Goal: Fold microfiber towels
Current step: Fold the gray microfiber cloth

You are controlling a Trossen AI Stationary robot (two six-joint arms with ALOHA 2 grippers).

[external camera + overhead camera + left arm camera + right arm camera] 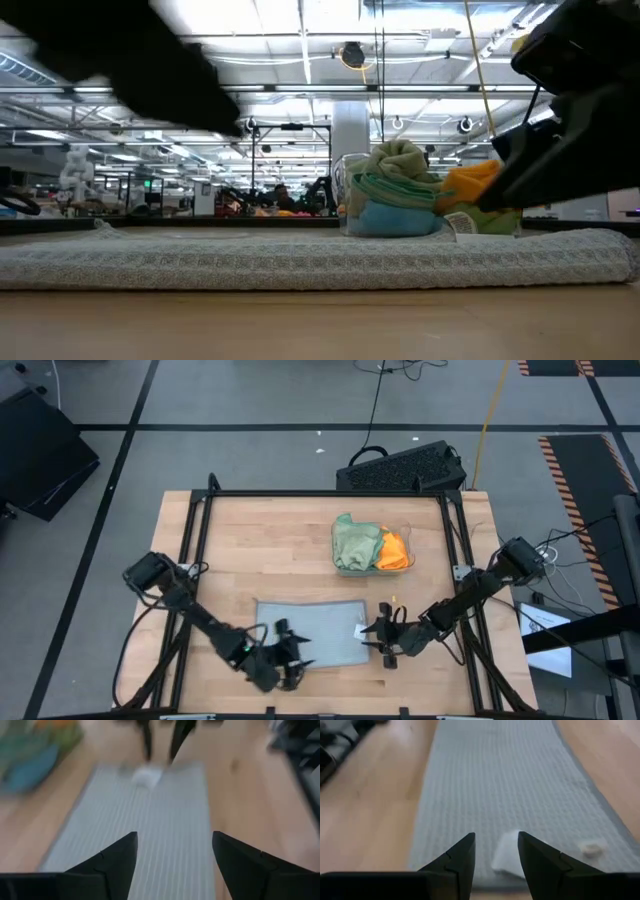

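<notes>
Grey towel flat between both grippers

Left gripper (291,651) hangs wide open, empty, over the grey towel's (312,631) left half; right gripper (384,637) sits half-open at its right edge. Behind, clear tray (409,537) holds sage (355,543), orange (394,550) cloths; bare wood surrounds

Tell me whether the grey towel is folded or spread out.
Folded in half. The grey towel lies flat as one rectangle on the table, between both grippers; a fold shows along its front edge.

Large lab hall, ceiling striplights (300,60), floor hazard tape (575,470)
</notes>
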